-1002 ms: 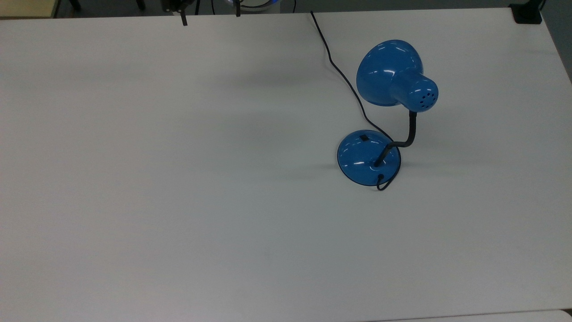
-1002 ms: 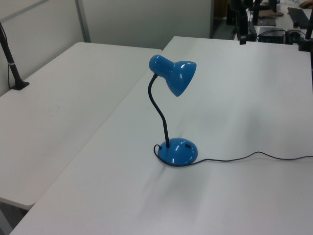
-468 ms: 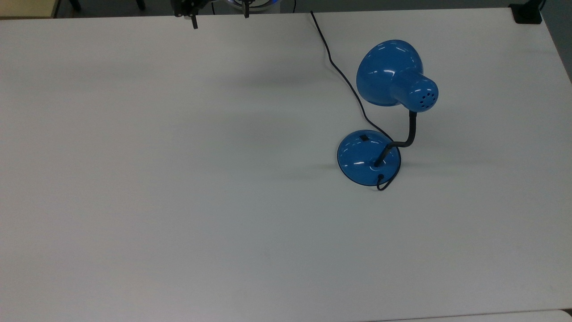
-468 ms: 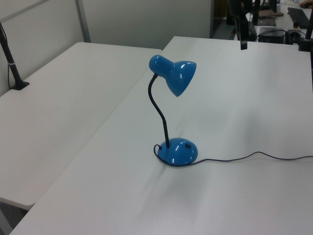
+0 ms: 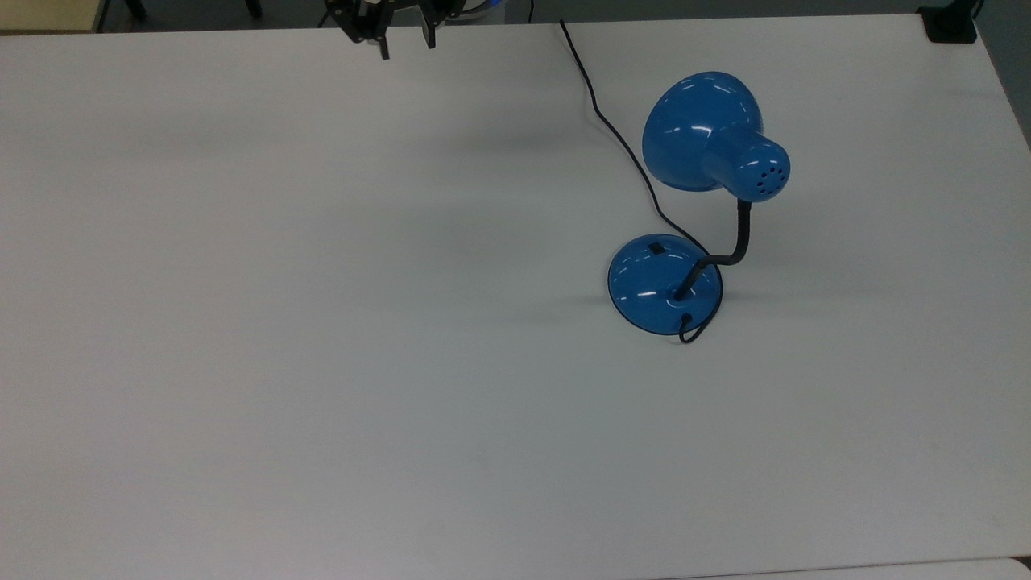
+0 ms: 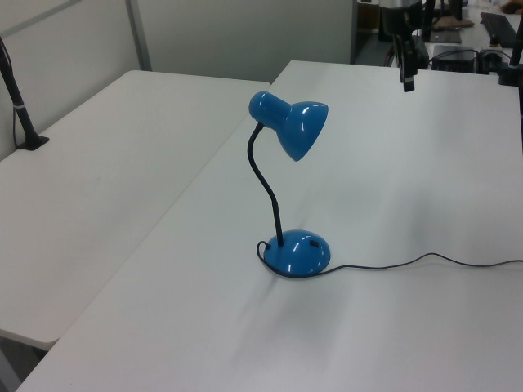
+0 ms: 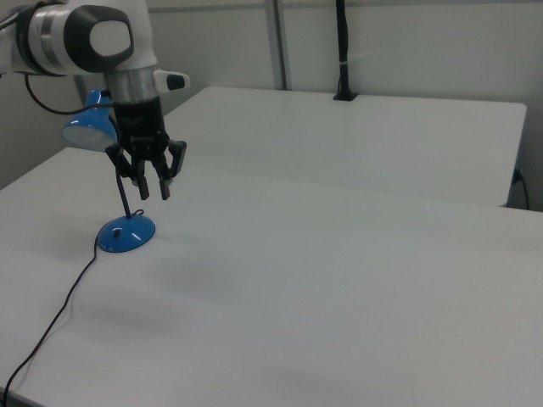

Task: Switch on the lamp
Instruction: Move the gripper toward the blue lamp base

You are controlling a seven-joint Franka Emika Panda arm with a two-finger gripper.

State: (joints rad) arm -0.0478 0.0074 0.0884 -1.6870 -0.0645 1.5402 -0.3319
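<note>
gripper (image 5: pixel 403 44): 11 o'clock in the top view, fingers apart, empty
lamp (image 5: pixel 664 282): 3 o'clock, unlit
change: fingers narrowed, gripper drifted toward lamp
meaning: approach only, switch (image 5: pixel 656 247) untouched

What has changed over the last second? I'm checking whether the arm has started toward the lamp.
The gripper has shifted toward the top view's right along the table's far edge, closer to the lamp, and come slightly lower in the left view. Its fingers have drawn closer together but remain apart, holding nothing. The lamp and its cord stayed put, unlit.
</note>
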